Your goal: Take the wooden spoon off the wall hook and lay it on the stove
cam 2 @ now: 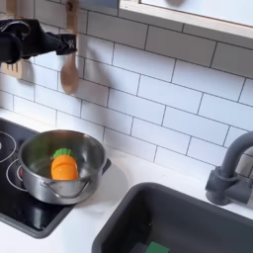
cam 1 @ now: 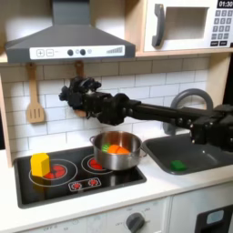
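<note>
We see our black gripper (cam 2: 65, 43) open at the light-brown wooden spoon (cam 2: 69, 71) hanging at the white tiled wall (cam 2: 168, 89).

We lose wooden spoon (cam 2: 69, 67) handle top past second exterior view's upper edge; hook unseen.

Gripper (cam 2: 61, 42) partly cut by second exterior view's left edge; fingers (cam 2: 65, 43) blur against spoon handle, so we cannot tell whether they touch it.

In first exterior view, gripper (cam 1: 71, 92) covers spoon; only handle top and bowl's lower tip show.

Stove (cam 2: 18, 198) cropped at left and bottom in second exterior view, pot (cam 2: 61, 166) hiding part of burner.

Faucet (cam 2: 229, 170) runs off the second exterior view's right edge.
</note>
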